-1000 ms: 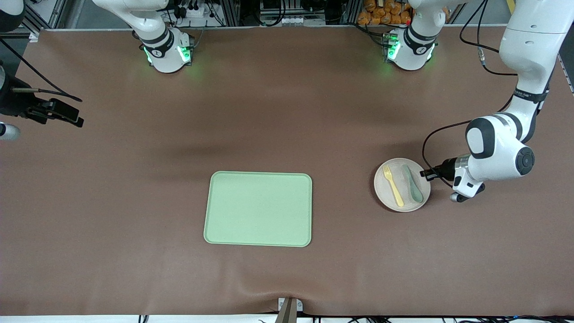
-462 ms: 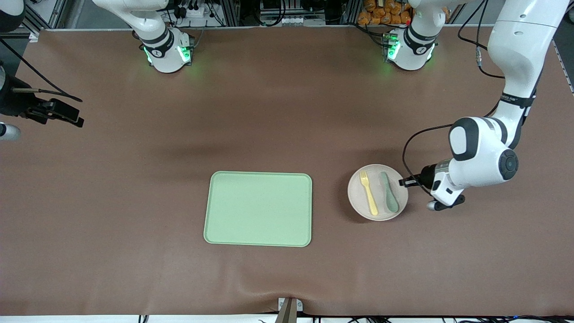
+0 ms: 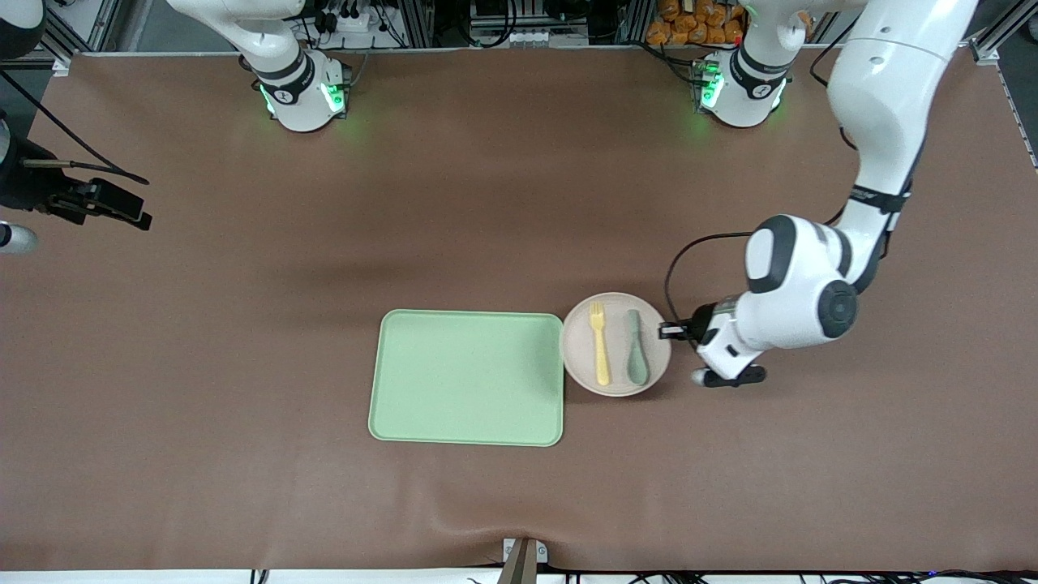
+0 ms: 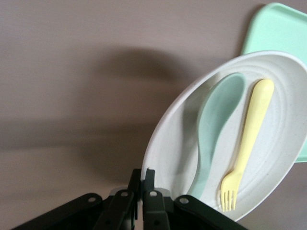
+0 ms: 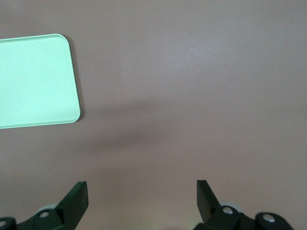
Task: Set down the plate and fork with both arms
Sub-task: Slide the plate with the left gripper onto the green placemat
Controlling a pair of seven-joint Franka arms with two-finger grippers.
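Note:
The off-white plate [image 3: 616, 375] hangs just beside the green tray [image 3: 466, 377], at the end toward the left arm, and its rim reaches the tray's edge. On the plate lie the pale-yellow fork [image 3: 600, 345] and a grey-green spoon [image 3: 636, 349], side by side. My left gripper [image 3: 669, 330] is shut on the plate's rim at the side away from the tray. In the left wrist view the left gripper [image 4: 142, 175] pinches the rim of the plate [image 4: 168, 153], which carries the fork [image 4: 249, 129]. My right gripper [image 5: 141, 189] waits open and empty over bare table.
The grey-green spoon [image 4: 216, 124] lies beside the fork on the plate. The tray [image 5: 33, 81] has nothing on it. The right gripper [image 3: 130, 212] hangs at the right arm's end of the table. Brown mat covers the table round the tray.
The left arm has carried the plate, with fork and spoon on it, from the left arm's end of the table to the tray's edge. The right arm has not moved.

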